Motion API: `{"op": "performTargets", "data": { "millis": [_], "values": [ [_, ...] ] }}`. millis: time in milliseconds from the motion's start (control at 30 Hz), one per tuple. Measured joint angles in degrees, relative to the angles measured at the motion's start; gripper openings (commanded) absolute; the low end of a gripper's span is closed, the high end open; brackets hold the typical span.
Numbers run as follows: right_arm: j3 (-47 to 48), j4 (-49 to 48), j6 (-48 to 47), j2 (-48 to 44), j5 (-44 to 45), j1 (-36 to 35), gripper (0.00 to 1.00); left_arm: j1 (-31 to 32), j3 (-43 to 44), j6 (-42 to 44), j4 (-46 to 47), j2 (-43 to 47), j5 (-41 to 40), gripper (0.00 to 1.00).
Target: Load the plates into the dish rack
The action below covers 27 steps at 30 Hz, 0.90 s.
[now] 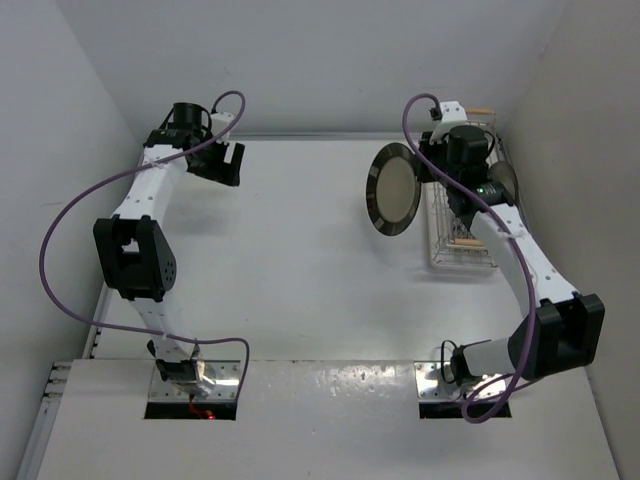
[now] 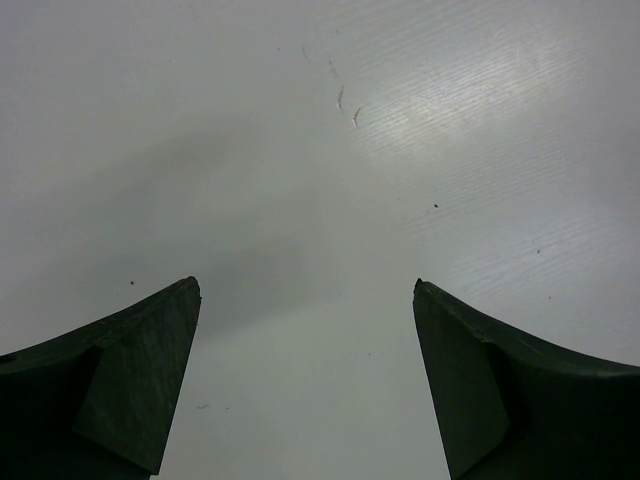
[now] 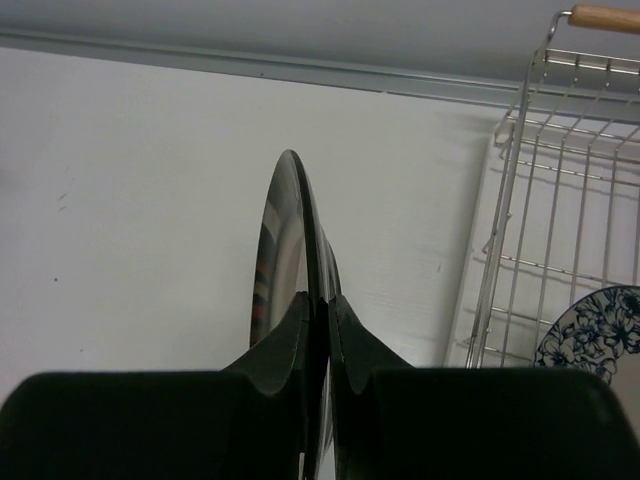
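My right gripper (image 3: pixel 320 297) is shut on the rim of the dark-rimmed plate with a cream centre (image 1: pixel 394 188), holding it on edge above the table, just left of the dish rack (image 1: pixel 440 240). From the right wrist this plate (image 3: pixel 290 215) shows edge-on, rising from between the fingers. In the white wire dish rack (image 3: pixel 560 190) stands the white plate with the blue floral pattern (image 3: pixel 598 335), partly cut off at the lower right. My left gripper (image 2: pixel 306 290) hangs open over bare table at the back left (image 1: pixel 225 165). The third plate cannot be made out.
The rack's wooden handle (image 3: pixel 605 16) is at its far end, near the back wall. A rounded grey shape (image 1: pixel 503 180) shows in the rack behind my right arm. Side walls close in on both sides of the table (image 1: pixel 300 250).
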<state>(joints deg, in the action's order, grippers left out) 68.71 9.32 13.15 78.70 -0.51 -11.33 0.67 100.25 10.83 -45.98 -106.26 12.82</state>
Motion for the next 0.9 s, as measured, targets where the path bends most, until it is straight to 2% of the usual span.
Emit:
{"op": "performTargets", "data": {
  "millis": [200, 433, 900],
  "values": [
    [4.15, 3.65, -3.52, 0.02, 1.29, 1.07, 0.0, 0.0, -0.37, 0.02, -0.04, 0.0, 0.04, 0.92],
    [10.88, 2.36, -10.62, -0.72, 6.32, 2.67, 0.0, 0.0, -0.37, 0.02, 0.0, 0.0, 0.07, 0.92],
    [11.45, -0.79, -27.39, -2.49, 21.53, 3.76, 0.0, 0.0, -1.29, 0.02, -0.04, 0.0, 0.9, 0.92]
  ]
}}
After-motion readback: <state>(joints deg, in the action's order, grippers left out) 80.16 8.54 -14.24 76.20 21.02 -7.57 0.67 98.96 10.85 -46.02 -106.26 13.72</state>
